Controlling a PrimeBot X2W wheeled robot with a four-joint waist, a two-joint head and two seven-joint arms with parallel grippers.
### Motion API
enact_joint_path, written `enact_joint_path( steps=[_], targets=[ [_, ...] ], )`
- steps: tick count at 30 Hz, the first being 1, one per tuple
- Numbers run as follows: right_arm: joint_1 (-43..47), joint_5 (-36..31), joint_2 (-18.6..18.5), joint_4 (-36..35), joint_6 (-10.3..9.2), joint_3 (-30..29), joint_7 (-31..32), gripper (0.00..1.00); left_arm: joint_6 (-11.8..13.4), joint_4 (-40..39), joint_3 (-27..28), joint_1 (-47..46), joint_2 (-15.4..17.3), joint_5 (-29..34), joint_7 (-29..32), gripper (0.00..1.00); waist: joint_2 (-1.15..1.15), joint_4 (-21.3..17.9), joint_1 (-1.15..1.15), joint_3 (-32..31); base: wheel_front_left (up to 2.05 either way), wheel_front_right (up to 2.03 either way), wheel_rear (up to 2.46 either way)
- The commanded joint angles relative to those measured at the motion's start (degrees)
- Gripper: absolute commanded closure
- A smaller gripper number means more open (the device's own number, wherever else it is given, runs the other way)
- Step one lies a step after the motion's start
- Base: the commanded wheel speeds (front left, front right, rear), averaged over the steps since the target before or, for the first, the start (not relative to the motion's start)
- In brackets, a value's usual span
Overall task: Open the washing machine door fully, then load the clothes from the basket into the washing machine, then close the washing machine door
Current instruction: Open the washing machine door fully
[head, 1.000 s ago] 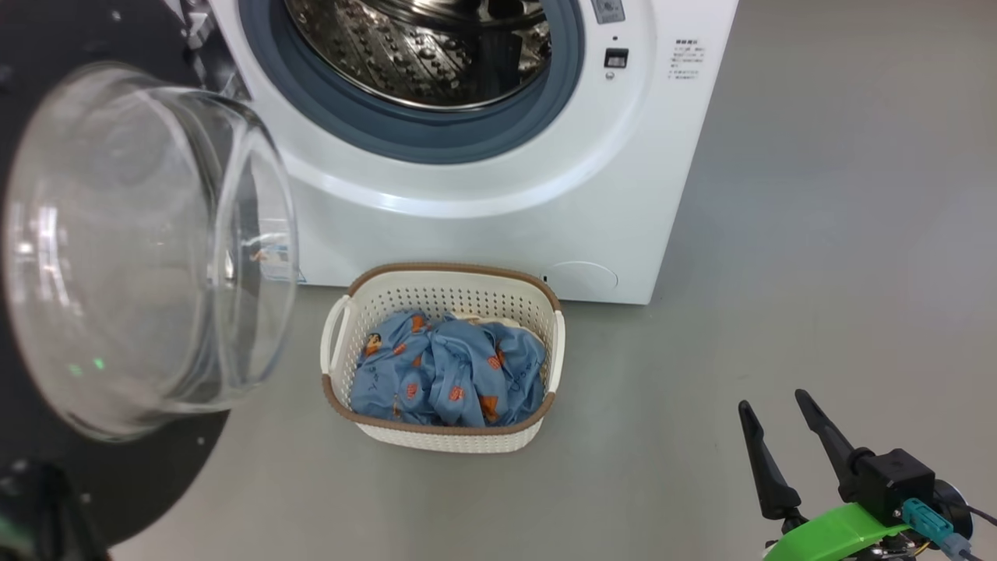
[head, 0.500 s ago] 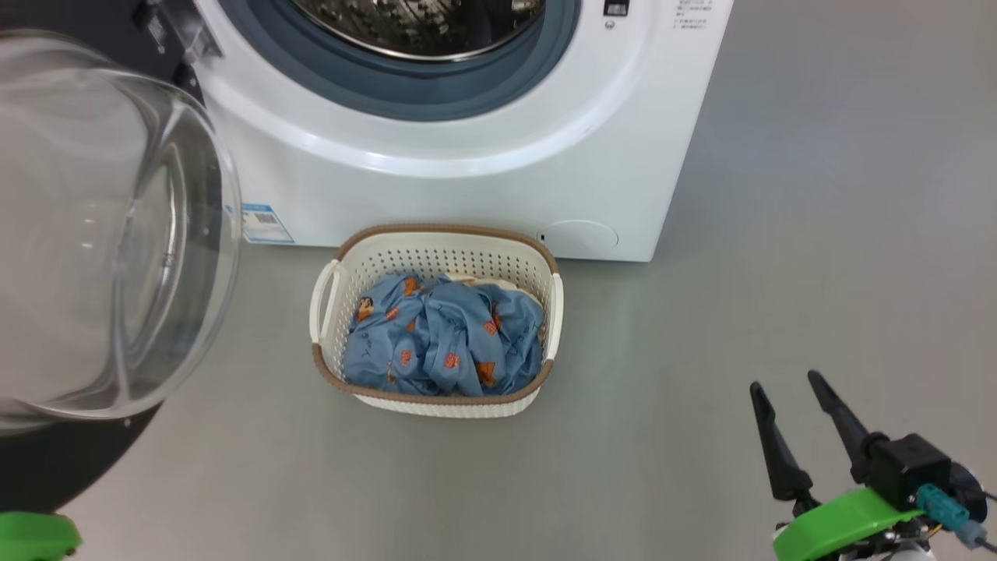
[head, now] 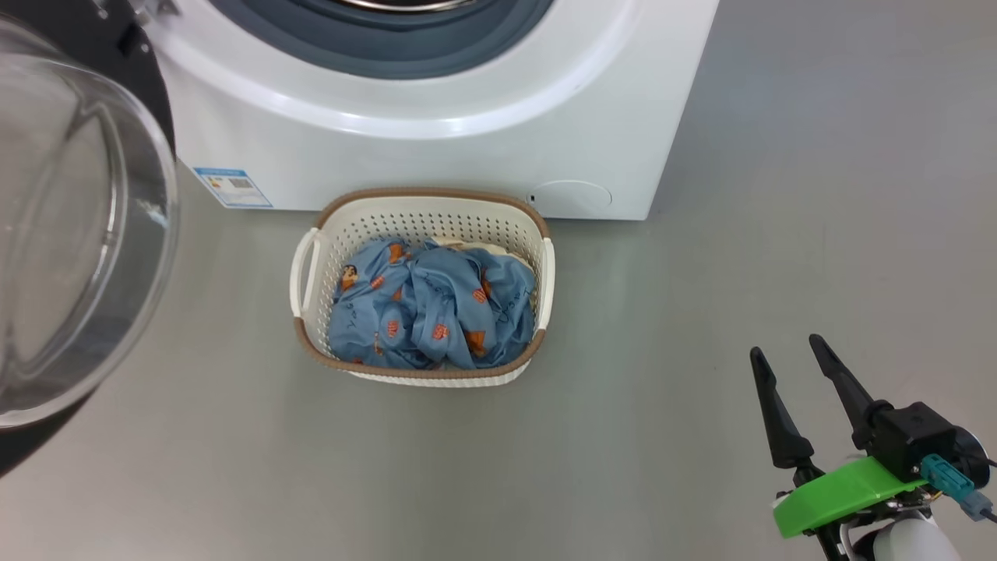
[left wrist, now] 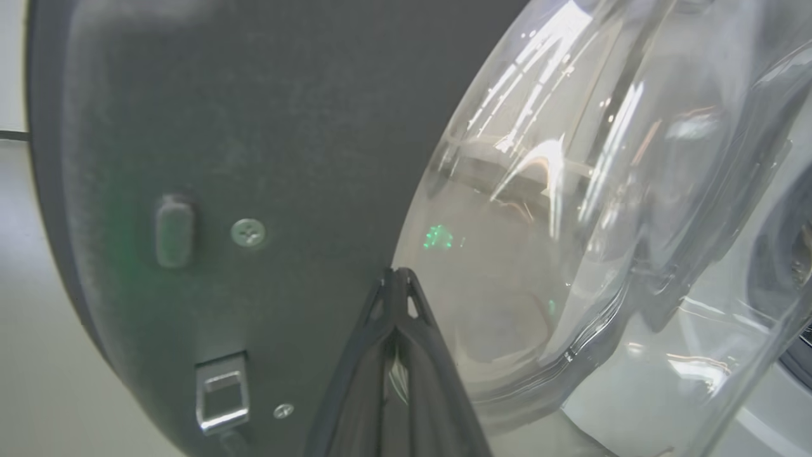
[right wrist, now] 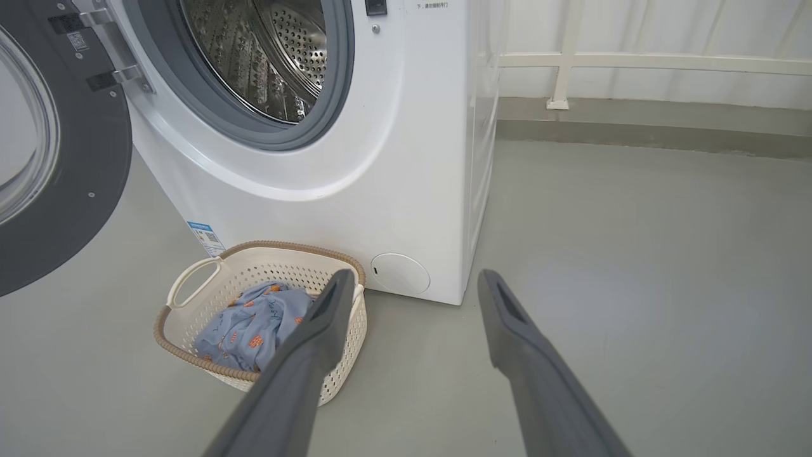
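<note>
Basket point(head: 436, 224) w/ clothes point(head: 428, 312), door point(head: 70, 234) open

Laundry area: washing machine point(head: 436, 164), basket point(head: 424, 226)

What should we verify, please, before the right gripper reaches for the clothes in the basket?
1. Door swung wide open: ok.
2. Drum mouth unblocked: ok.
3. Clothes lying in basket, in front of washer: ok.
4. Right gripper open and empty: ok.
5. Left gripper shut, tips close to the door's inner face; clear of it: cannot tell.
</note>
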Motion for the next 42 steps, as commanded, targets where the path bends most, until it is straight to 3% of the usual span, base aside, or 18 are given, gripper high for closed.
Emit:
enact_joint_path(
  steps=[1, 12, 25, 30, 32, 34, 35, 37, 42],
  targets=[
    [-1.0, 0.6, -0.4, -1.2, 0.09, 1.5, -0.7, 0.00, -0.7, -0.4, 1.8, -1.9, 3.5, 0.5, -0.3, 1.00, 0.00, -0.4, 0.00, 0.6, 0.00, 0.00, 0.00],
    [-1.7, 1.0, 0.2, -0.9, 0.09, 1.4, -0.7, 0.00, -3.1, 1.7, 4.0, -3.3, 3.6, 3.9, -0.3, 1.00, 0.00, -1.0, 0.00, 0.4, 0.00, 0.00, 0.00],
    [-1.0, 1.4, 1.5, -0.3, 0.09, 1.7, -0.7, 0.00, -6.8, -7.9, 4.0, 1.8, -2.1, 9.6, -0.3, 1.00, 0.00, -1.3, 0.00, -3.0, 0.00, 0.00, 0.00],
    [-0.8, 1.7, 1.8, 0.0, 0.09, 1.9, -0.7, 0.00, -8.1, -13.1, 1.6, 4.9, -4.0, 11.8, -0.3, 1.00, 0.00, -1.8, 0.00, -4.4, 0.00, 0.00, 0.00],
    [-0.5, 1.8, 1.9, -0.1, 0.09, 1.8, -0.7, 0.00, -8.4, -15.0, -0.1, 6.4, -4.6, 12.1, -0.3, 0.62, 0.00, -2.1, 0.00, -4.9, 0.00, 0.00, 0.00],
    [-0.4, 1.9, 2.0, -0.4, 0.09, 1.6, -0.7, 0.00, -8.3, -16.8, -1.7, 7.8, -4.9, 12.1, -0.3, 0.47, 0.00, -2.5, 0.00, -5.4, 0.00, 0.00, 0.00],
    [-0.4, 1.8, 2.0, -0.5, 0.09, 1.6, -0.7, 0.00, -8.2, -17.5, -2.6, 8.7, -5.0, 12.1, -0.3, 0.25, 0.00, -2.8, 0.00, -5.7, 0.00, 0.00, 0.00],
    [-0.2, 1.9, 2.1, -0.7, 0.09, 1.6, -0.7, 0.00, -7.6, -18.9, -4.7, 10.5, -5.1, 11.4, -0.3, 0.03, 0.00, -3.3, 0.00, -6.2, 0.00, 0.00, 0.00],
    [0.5, 1.9, 2.4, -1.2, 0.09, 1.5, -0.7, 0.00, -5.1, -22.2, -11.3, 14.6, -5.2, 9.6, -0.3, 0.00, 0.00, -4.6, 0.00, -7.8, 0.00, 0.00, 0.00]
  ],
)
